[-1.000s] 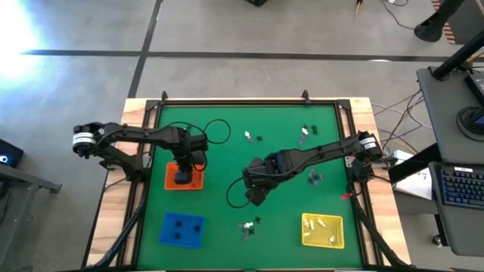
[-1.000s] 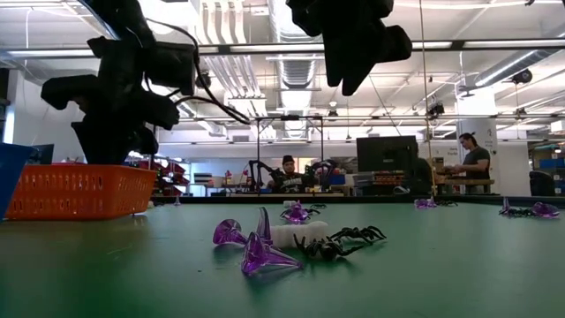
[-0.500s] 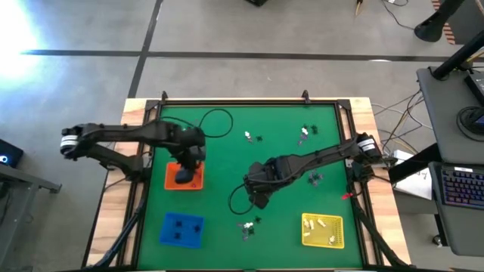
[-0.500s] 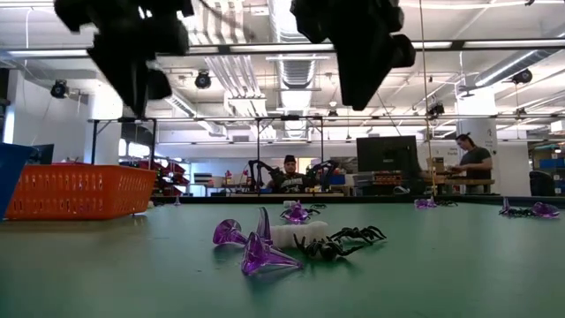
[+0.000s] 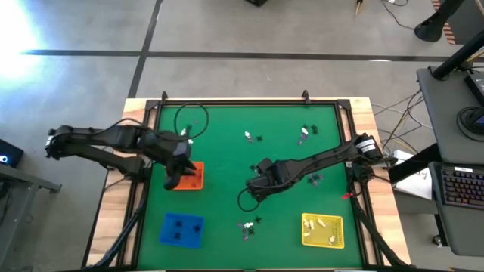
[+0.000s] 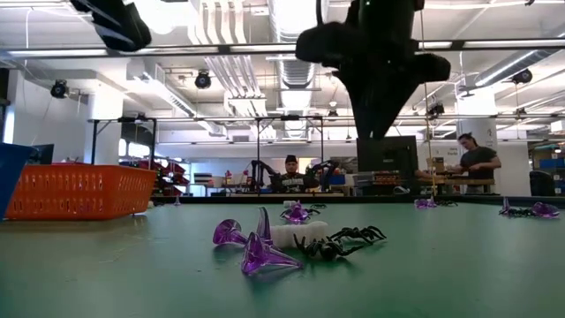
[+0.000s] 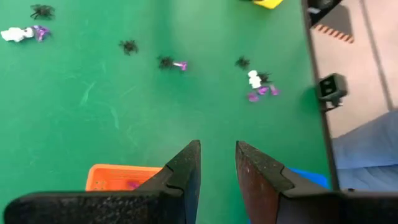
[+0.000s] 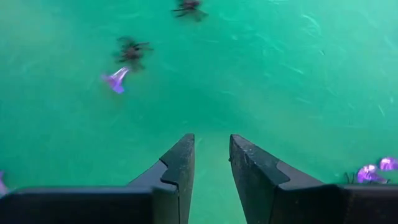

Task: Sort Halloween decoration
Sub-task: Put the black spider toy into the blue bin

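While both arms hang above the green counter (image 5: 227,151), the left end effector (image 7: 217,163) sits over the orange tray (image 5: 186,178), fingers slightly parted, empty. Right end effector (image 8: 210,160) likewise parted, gripping nothing; a purple trinket (image 8: 115,80) and black spider (image 8: 130,51) lie just ahead of it.

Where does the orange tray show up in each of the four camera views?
High view: orange tray on the mat's left side, partly under the left gripper.
Low view: at the far left edge, standing on the green mat.
Left wrist view: a strip just beside that gripper's own fingers.
Right wrist view: not in it.
Shared landmark: the blue tray next to it, a sliver at the low view's left edge.
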